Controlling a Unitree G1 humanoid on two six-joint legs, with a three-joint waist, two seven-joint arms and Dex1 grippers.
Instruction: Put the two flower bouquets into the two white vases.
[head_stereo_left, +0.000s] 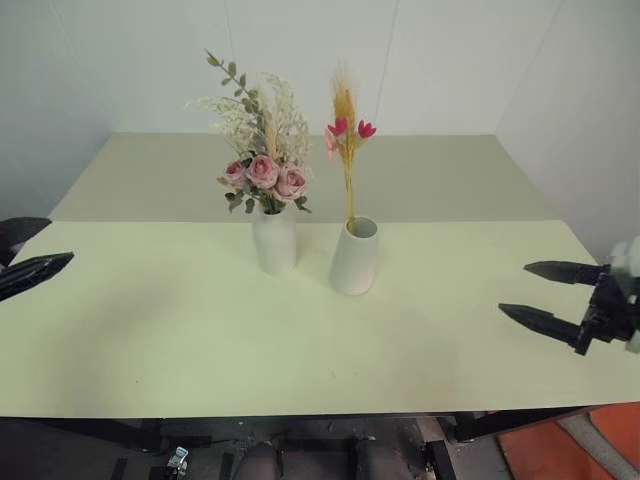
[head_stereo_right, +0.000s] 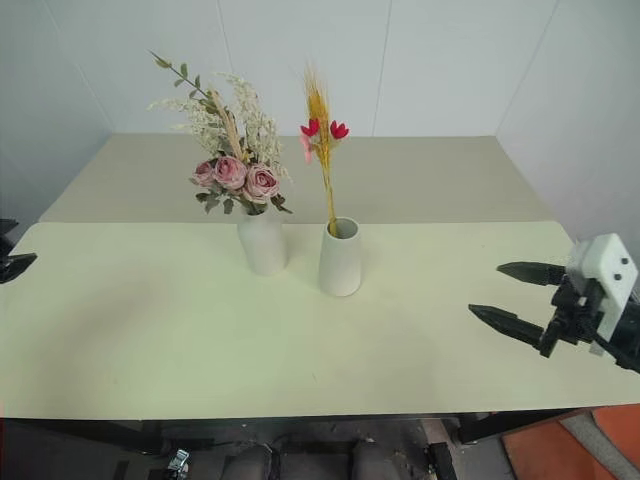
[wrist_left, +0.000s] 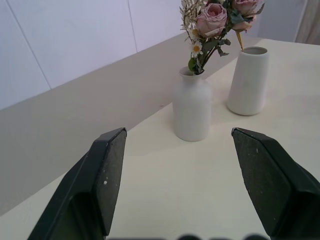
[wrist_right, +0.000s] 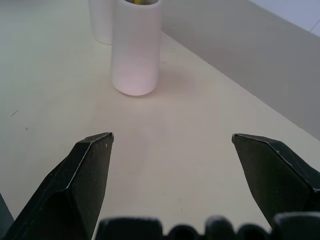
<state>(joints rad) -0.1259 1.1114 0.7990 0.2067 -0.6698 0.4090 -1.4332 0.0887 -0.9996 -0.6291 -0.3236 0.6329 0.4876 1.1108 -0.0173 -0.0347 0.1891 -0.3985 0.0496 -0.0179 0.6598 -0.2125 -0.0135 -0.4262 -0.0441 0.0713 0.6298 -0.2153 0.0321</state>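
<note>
Both grippers stand released and empty: left gripper (head_stereo_left: 25, 262) at the table's (head_stereo_left: 150, 340) left edge, right gripper (head_stereo_left: 540, 293) near its right edge, both filled vases between. Mid-table, the rose bouquet (head_stereo_left: 262, 150) fills the bottle-shaped vase (head_stereo_left: 274, 240); the yellow-stemmed bunch (head_stereo_left: 346, 135) stands in the cone vase (head_stereo_left: 354, 258) beside it.

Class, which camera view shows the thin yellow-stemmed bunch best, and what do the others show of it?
The right eye view: the whole yellow-stemmed bunch shows, from red blossoms down into the cone vase. The left eye view matches it. The left wrist view shows just a bit of stem above the rim, the right wrist view a yellow glimpse inside the mouth.
</note>
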